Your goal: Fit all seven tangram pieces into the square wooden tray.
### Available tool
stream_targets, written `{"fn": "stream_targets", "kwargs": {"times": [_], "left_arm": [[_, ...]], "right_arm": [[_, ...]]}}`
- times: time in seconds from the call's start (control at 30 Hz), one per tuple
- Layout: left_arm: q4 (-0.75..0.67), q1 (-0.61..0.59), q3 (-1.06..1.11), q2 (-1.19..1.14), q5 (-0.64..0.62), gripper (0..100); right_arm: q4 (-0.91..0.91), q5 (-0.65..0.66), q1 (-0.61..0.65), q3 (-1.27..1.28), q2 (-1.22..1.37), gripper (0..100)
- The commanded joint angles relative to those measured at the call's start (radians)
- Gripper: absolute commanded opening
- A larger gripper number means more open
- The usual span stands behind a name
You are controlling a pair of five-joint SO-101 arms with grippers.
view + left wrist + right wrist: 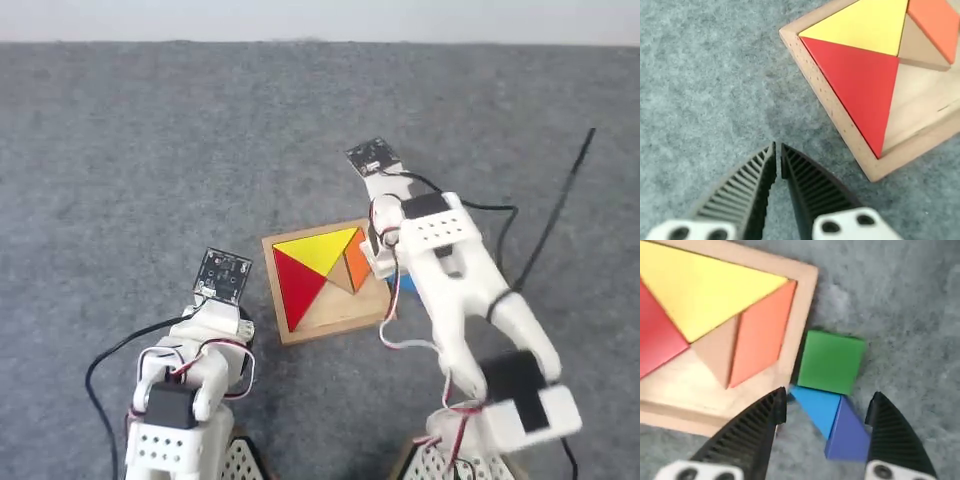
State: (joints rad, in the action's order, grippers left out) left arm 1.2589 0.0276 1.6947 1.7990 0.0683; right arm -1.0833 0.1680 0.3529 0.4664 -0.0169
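Tray [330,332] sits mid-table [150,150] with four pieces seated: yellow triangle [318,252] along the far side, red triangle [298,285] touching it, orange piece [762,335] against the rim on the right arm's side, tan triangle between the yellow and orange ones. Bare wood shows in the rest of the tray. Three loose pieces lie on the table just outside that same rim: green square [831,361], light blue triangle [817,407] touching it, dark blue triangle [850,435] touching the light blue one. Right hand [829,397] hangs over that cluster, fingers spread wide, one on each side of the two blue triangles, holding nothing. Left hand [778,147] is over bare table just beside the tray's near corner, fingers pressed together, empty. On handling, my read is that these are flat painted wood pieces, so stiff, light and not fragile, but thin, with little edge for the fingers to bite on. The painted faces look smooth, so expect some slip. Best grip is likely across two opposite edges, low to the table. The square's parallel sides look easiest. The triangles will probably twist unless pinched from the long edge to the opposite corner region. The loose pieces touch each other, so closing on one will likely shove its neighbour.
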Motion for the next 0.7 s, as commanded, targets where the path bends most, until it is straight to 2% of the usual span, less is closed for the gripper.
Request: {"fn": "stream_targets", "kwargs": {"times": [0.0, 0.13, 0.4, 0.67], "left_arm": [[0.003, -0.005, -0.010, 0.018, 0.003, 2], [0.003, -0.005, -0.010, 0.018, 0.003, 2], [0.003, -0.005, -0.010, 0.018, 0.003, 2], [0.003, -0.005, -0.010, 0.018, 0.003, 2]], "right_arm": [[0.008, 0.002, -0.035, -0.098, 0.053, 26.2], [0.018, 0.005, -0.047, -0.115, 0.099, 26.2], [0.045, -0.005, 0.033, -0.117, 0.170, 26.2], [0.067, 0.002, -0.008, -0.163, 0.188, 26.2]]}}
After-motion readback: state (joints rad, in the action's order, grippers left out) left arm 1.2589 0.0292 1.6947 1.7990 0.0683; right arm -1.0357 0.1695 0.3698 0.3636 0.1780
